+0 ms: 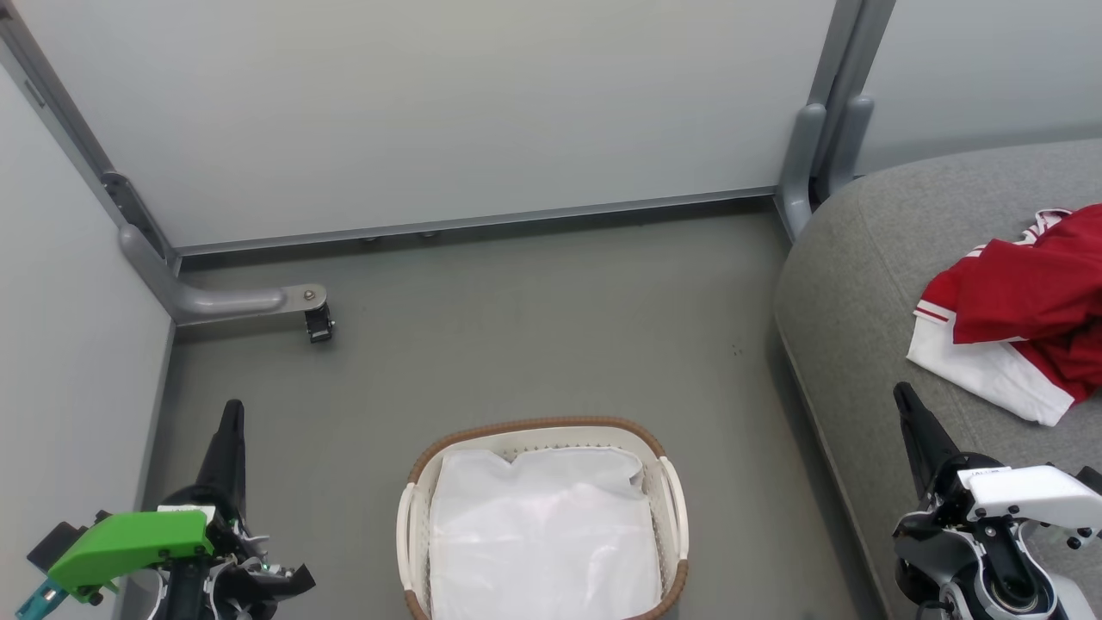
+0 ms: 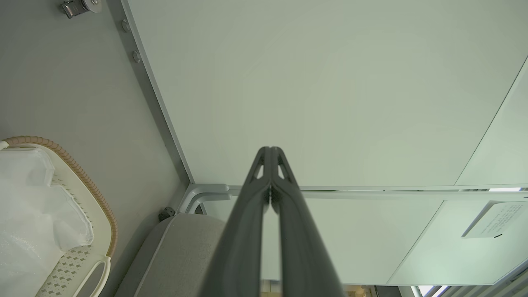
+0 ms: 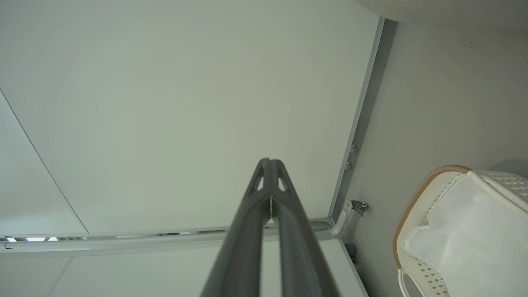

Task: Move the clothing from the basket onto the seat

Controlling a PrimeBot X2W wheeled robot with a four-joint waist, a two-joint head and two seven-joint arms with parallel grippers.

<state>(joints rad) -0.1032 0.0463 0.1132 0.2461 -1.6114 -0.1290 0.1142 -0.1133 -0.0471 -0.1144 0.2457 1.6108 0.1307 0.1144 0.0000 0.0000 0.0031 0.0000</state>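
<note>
The red clothing (image 1: 1029, 306) with white panels and striped trim lies crumpled on the grey seat (image 1: 869, 258) at the right. On the floor in front of me stands the white basket (image 1: 542, 430) with its brown woven rim, holding the white cloth liner (image 1: 542, 534). My left gripper (image 1: 232, 412) is shut and empty at the lower left, well left of the basket. At the lower right my right gripper (image 1: 904, 396) is shut and empty, over the seat's front edge, below the clothing. The wrist views show each pair of fingers closed together, left gripper (image 2: 270, 150) and right gripper (image 3: 269, 161).
Pale partition walls (image 1: 430, 112) close the back and left, with grey metal feet and a small caster (image 1: 318, 323) on the floor. The grey floor (image 1: 534, 319) lies between basket and wall. The basket (image 2: 82, 181) and the seat's corner (image 2: 181, 247) appear in the left wrist view.
</note>
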